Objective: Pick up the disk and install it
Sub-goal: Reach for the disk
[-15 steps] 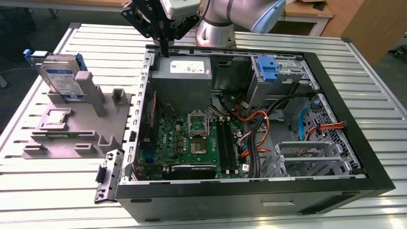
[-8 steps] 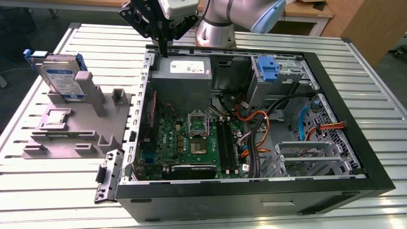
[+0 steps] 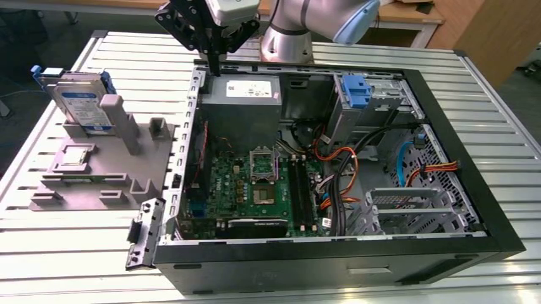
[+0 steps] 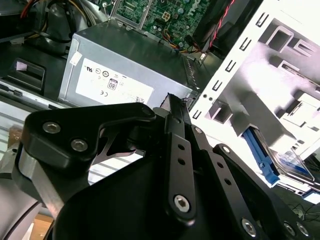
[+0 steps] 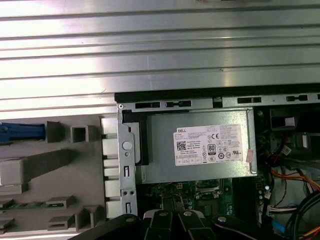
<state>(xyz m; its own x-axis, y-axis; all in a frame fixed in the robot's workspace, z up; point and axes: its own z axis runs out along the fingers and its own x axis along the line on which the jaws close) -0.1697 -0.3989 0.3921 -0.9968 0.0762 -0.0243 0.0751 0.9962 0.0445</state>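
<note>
Right now the hand [image 3: 215, 66] hangs w/ fingers pressed together, nothing betw. them, over the far corner of the open PC case [image 3: 296, 266] at the exterior view's left, just above the grey power supply [image 3: 245, 92]. Disk [image 3: 78, 101] stands upright on edge in a grey holder [image 3: 93, 171] on the slatted counter [image 3: 127, 47]. It's well apart from the hand, toward the exterior view's left & slightly nearer, outside the case.
</note>
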